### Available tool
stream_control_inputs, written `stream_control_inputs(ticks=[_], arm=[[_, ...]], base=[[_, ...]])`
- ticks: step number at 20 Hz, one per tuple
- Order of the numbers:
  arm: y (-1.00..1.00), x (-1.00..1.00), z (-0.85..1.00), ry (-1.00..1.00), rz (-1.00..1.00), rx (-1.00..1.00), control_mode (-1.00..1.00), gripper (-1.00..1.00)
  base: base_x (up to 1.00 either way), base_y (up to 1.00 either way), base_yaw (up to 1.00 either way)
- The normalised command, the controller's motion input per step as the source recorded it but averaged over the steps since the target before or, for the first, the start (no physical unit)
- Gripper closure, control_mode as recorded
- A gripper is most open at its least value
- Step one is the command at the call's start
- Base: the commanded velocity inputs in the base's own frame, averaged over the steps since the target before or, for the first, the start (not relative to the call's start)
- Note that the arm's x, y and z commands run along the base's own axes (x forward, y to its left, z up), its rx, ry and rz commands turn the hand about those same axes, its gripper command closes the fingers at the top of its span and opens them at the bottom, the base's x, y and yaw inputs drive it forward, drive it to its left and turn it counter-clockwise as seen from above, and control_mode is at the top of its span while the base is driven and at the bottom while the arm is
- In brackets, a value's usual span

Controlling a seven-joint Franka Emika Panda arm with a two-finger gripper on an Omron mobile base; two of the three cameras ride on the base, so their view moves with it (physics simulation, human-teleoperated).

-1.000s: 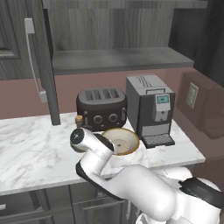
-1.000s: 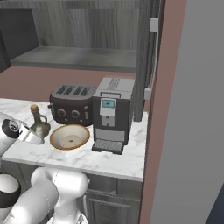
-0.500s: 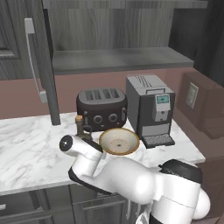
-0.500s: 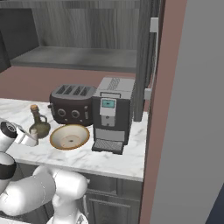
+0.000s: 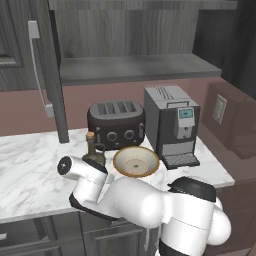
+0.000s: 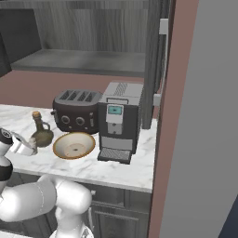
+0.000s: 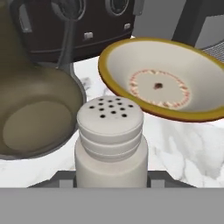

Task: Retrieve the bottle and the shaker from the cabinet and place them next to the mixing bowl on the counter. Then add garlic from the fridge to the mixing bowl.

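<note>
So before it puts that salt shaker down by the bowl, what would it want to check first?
1. Shaker sits upright in the pincer: ok in the hand view, cap up and no lean.
2. Grip firm: cannot tell, the finger tips are hidden behind the shaker.
3. Bottle already beside the mixing bowl: ok, it stands on the counter just left of the bowl.
4. Free marble in front of the bowl for the shaker: ok, bare counter shows there.
5. Room between shaker and bottle: not ok yet, the bottle looms very close in the hand view.
6. Bowl ready for garlic: ok, nothing in it.
</note>
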Motion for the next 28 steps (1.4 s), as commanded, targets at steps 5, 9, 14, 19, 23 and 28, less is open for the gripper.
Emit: stream_control_inputs(ticks=[5, 9, 14, 19, 23, 28], arm=[[-0.02, 0.01, -0.08, -0.02, -0.05, 0.0, -1.0, 1.0], [-0.22, 0.0, -0.05, 0.0, -0.04, 0.0, -1.0, 1.0], [-0.47, 0.02, -0.01, 0.0, 0.0, 0.0, -1.0, 1.0], [-0.31, 0.0, 0.0, 0.0, 0.0, 0.0, -1.0, 1.0], [-0.1, 0.0, -0.02, 0.0, 0.0, 0.0, -1.0, 1.0], [0.0, 0.02, -0.08, 0.0, 0.0, 0.0, -1.0, 1.0]], base=[[0.0, 0.0, 0.0], [0.0, 0.0, 0.0], [0.0, 0.0, 0.0], [0.0, 0.0, 0.0], [0.0, 0.0, 0.0], [0.0, 0.0, 0.0]])
